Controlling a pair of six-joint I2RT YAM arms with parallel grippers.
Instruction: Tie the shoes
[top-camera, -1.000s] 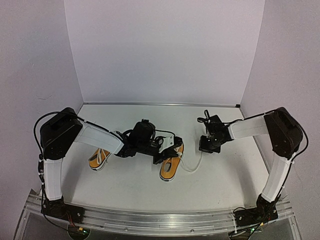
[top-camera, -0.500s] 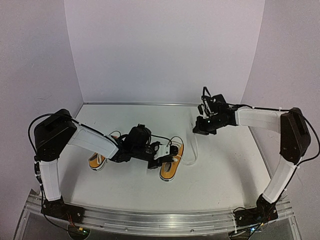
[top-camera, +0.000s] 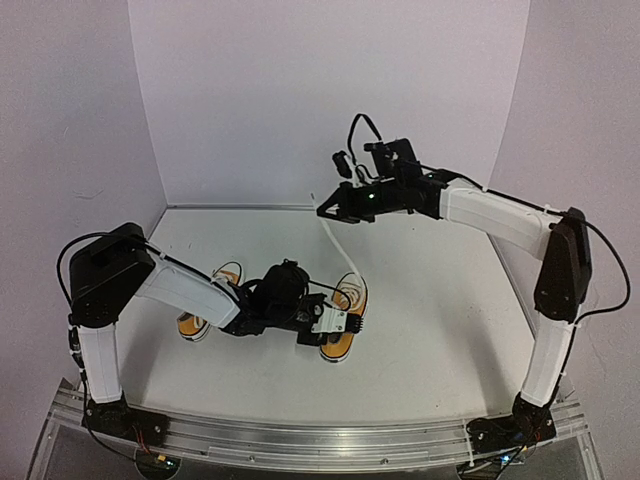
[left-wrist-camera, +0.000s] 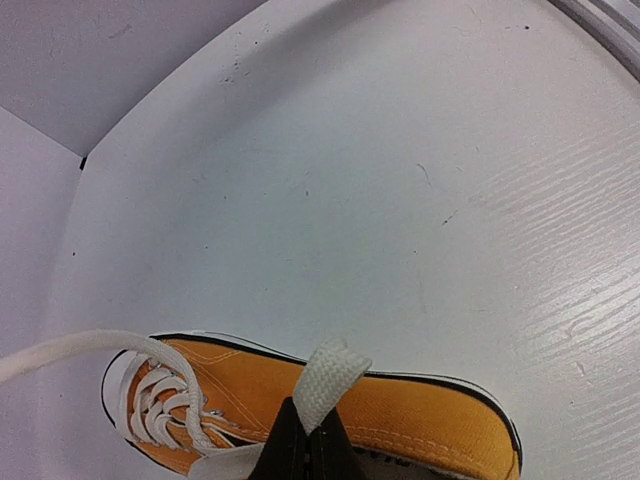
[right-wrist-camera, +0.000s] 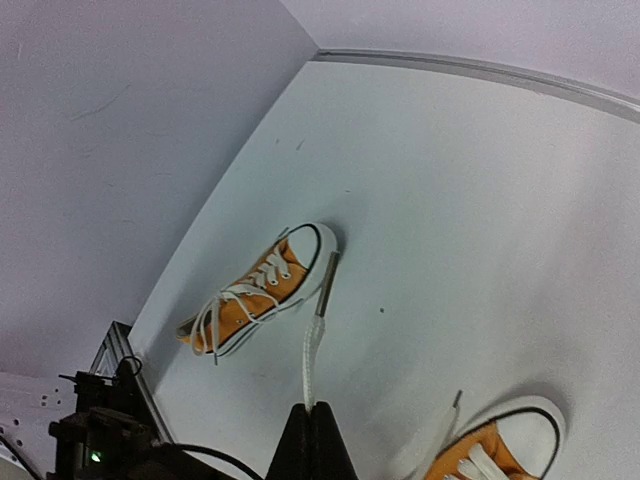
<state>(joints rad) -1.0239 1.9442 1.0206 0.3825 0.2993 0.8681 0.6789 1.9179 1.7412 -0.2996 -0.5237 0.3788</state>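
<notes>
Since a second ago the right gripper (top-camera: 326, 210) has swung up and back from the middle shoe (top-camera: 338, 342), with a white lace (top-camera: 340, 247) hanging from it toward that shoe. The left gripper (top-camera: 350, 322) sits at that shoe's side, and the other shoe (top-camera: 196, 322) lies well to its left.

Left wrist: the jaws are closed, pinching a lace loop (left-wrist-camera: 330, 375) over the middle shoe (left-wrist-camera: 420, 420).

Right wrist: the jaws are closed on the white lace (right-wrist-camera: 310, 350), high above the middle shoe (right-wrist-camera: 495, 450).
</notes>
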